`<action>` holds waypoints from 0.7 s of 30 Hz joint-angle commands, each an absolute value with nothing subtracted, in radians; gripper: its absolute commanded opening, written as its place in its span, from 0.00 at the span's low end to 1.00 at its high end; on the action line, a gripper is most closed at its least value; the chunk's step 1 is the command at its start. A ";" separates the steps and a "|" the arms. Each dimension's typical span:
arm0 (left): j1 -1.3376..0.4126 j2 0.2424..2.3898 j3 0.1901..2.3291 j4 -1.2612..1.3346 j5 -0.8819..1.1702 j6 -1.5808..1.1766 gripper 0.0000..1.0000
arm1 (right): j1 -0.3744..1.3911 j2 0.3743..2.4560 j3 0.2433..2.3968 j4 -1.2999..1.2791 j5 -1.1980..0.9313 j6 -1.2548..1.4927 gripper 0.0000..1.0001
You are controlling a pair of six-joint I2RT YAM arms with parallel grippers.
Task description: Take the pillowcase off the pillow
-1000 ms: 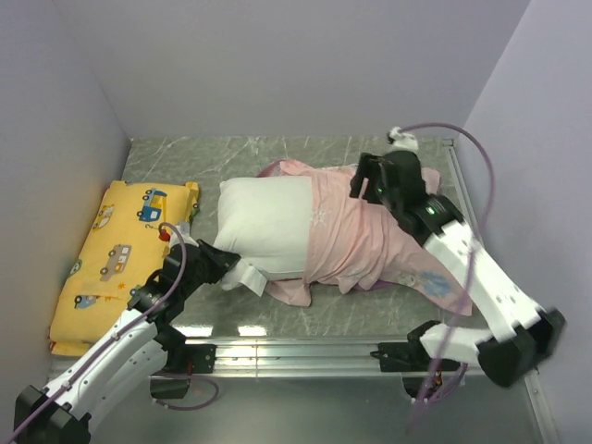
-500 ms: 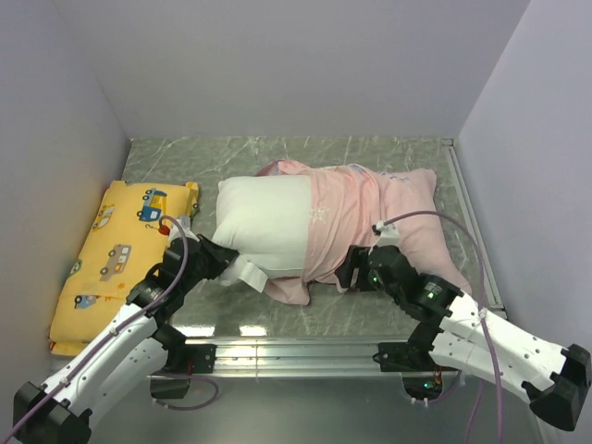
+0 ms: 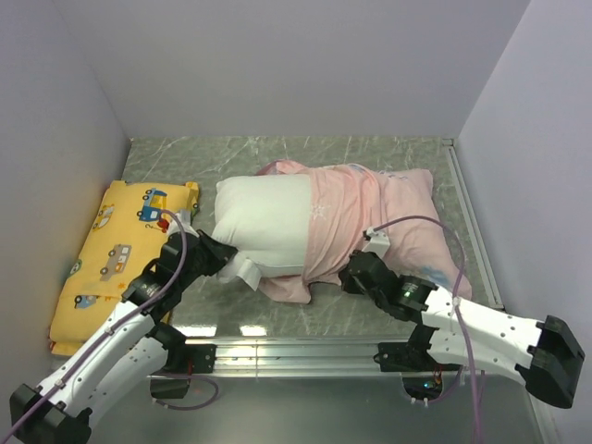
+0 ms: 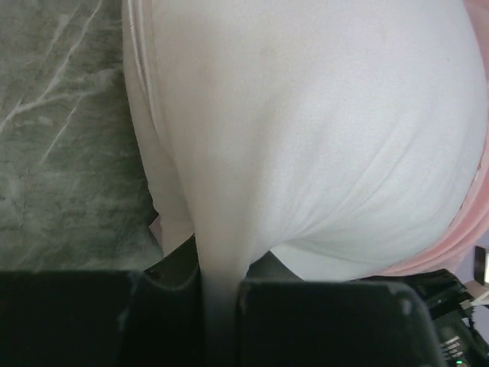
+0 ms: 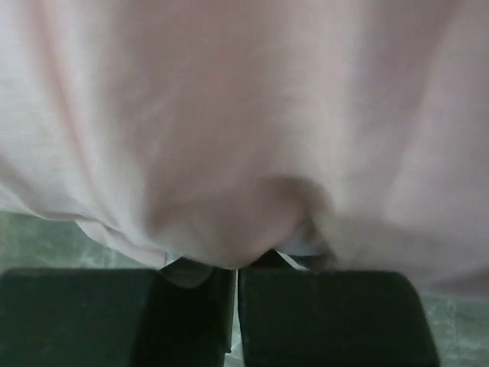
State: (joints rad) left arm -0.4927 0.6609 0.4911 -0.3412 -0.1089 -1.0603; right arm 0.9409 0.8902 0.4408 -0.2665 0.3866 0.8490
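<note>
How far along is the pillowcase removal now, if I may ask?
Done: the plain white stuffed pillow is bare on its left half. In hand: left gripper pinches the pillow's near corner; right gripper appears shut on the thin pink fabric pillowcase. Left: pulling it off the right half.

Even soft overhead light, blurry wrist views

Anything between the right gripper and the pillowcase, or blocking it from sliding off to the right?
Nothing visible. The right gripper sits at the pillowcase near edge, pink fabric bunched into its shut fingertips. The left gripper pinches the pillow at its bare near-left corner. No object lies on the table to the right.
</note>
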 commanded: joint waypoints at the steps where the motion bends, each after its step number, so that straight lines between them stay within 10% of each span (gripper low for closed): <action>1: -0.489 0.655 0.625 -0.348 -0.172 -0.979 0.00 | 0.948 0.821 0.633 -0.415 0.583 0.832 0.00; 12: -0.492 0.756 0.928 -0.433 -0.047 -0.848 0.01 | 0.943 0.891 1.543 -0.792 0.870 0.496 0.00; 21: -0.407 0.960 0.954 -0.312 0.020 -0.906 0.01 | 0.723 1.300 1.335 -0.510 0.537 0.439 0.00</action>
